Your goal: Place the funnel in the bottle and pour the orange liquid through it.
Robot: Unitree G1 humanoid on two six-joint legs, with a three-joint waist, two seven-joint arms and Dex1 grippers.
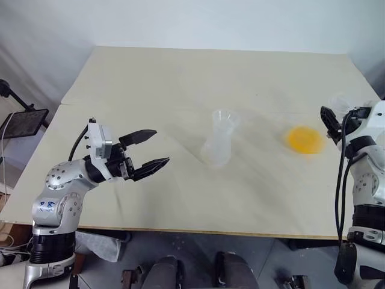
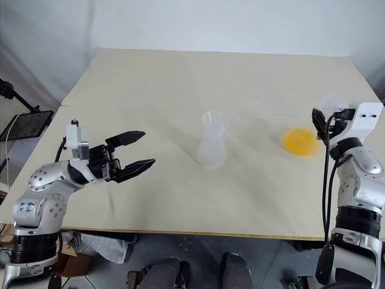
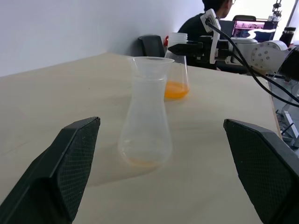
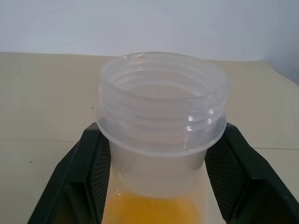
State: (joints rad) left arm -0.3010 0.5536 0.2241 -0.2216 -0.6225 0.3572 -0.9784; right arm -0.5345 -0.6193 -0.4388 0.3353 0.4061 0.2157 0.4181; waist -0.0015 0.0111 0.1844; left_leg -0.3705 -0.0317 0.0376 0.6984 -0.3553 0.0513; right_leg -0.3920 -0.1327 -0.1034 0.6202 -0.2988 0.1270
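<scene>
From the head, the bottle (image 1: pixel 219 139) stands upright mid-table (image 1: pixel 180 78), and the funnel (image 1: pixel 225 115) seems to sit in its mouth. The left gripper (image 1: pixel 151 149) hovers well left of it, fingers spread.

The left wrist looks between its parted fingers (image 3: pixel 70 163) at the bottle; behind stands the flask (image 3: pixel 176 65) with orange liquid (image 3: pixel 176 89).

At the right wrist, the right gripper (image 4: pixel 159 158) clamps the flask's neck.

No readable text, label, brand or number shows on anything here; the small blue marks on the left arm's (image 1: pixel 53 206) shoulder housing are illegible.
</scene>
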